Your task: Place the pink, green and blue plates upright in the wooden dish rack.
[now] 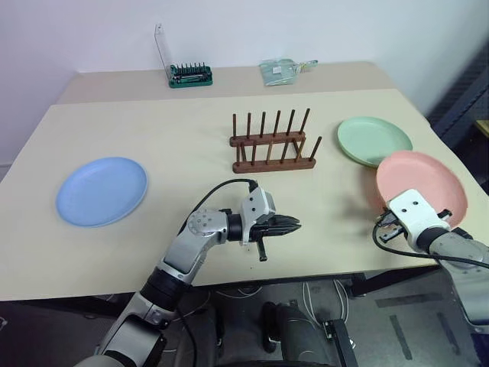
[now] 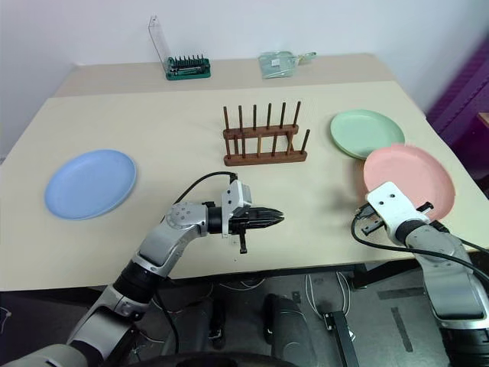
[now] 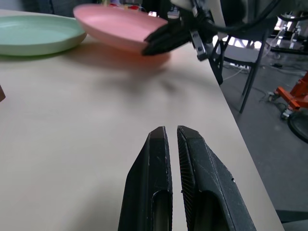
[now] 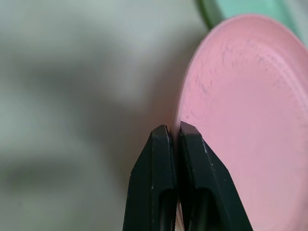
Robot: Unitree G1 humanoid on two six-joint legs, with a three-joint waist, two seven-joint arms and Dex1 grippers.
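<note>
Our right gripper (image 4: pixel 174 131) pinches the near rim of the pink plate (image 1: pixel 424 183); ahead of it we see the green plate (image 1: pixel 373 139).

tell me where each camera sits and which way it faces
Left eye view: on the head, looking forward and down over the table; both arms show, with the wooden dish rack and blue plate.
Right eye view: the other eye, same scene.
Left wrist view: along the shut left tool, across the table toward the green plate.
Right wrist view: along the right tool, shut on the pink plate rim.
Shared: both wrist views show the pink and green plates.
</note>
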